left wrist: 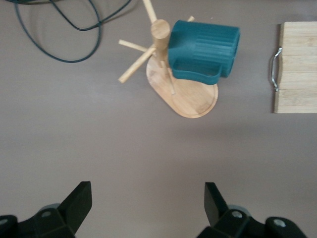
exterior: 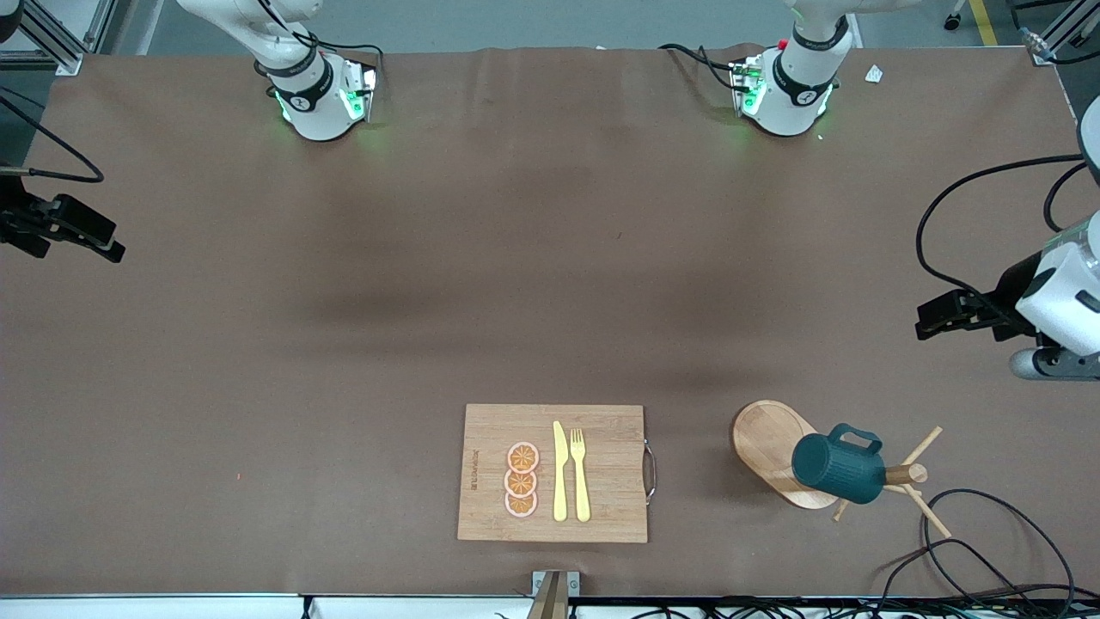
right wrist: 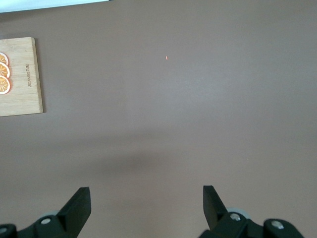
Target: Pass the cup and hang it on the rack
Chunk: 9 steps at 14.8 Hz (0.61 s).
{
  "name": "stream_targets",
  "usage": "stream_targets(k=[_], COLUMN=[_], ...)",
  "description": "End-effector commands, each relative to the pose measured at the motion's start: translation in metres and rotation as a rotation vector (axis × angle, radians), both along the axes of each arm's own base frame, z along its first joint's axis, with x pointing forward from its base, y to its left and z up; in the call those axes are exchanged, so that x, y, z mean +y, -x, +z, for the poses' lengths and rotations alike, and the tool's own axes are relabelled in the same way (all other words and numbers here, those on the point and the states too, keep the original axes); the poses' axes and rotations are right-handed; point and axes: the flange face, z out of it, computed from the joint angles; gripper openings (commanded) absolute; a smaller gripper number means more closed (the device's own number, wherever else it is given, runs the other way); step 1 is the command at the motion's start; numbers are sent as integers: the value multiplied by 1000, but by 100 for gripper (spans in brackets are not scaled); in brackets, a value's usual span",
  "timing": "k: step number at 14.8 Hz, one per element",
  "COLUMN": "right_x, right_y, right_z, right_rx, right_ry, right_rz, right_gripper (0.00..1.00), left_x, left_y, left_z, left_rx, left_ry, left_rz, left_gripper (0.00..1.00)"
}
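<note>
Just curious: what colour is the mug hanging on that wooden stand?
Dark teal cup, seen best in the left wrist view.

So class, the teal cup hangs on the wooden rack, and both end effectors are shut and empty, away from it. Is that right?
Not quite. The cup does hang on the rack, but the left end effector and the right end effector are open, not shut; each wrist view shows its fingers spread wide, empty, away from the cup.

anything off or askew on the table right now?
Nothing stands out. The cup hangs on the rack, which stands upright beside the cutting board. Left gripper and right gripper are open and empty at the table's ends.
</note>
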Motion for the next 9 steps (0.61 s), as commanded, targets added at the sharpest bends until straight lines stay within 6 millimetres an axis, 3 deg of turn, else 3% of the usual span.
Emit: stream_targets(k=[1, 6, 9], right_x=[-3, -3, -3], right_y=[3, 3, 3], right_z=[0, 0, 0], right_rx=[3, 2, 2], right_ry=[11, 11, 11], right_rz=[-15, -15, -15], right_gripper=[100, 100, 100], left_x=[-1, -13, -13], left_y=[21, 46, 62], left_z=[23, 60, 63], left_rx=[9, -13, 49], left_ry=[-77, -14, -14], left_rz=[-20, -30, -43], left_gripper=[100, 100, 100])
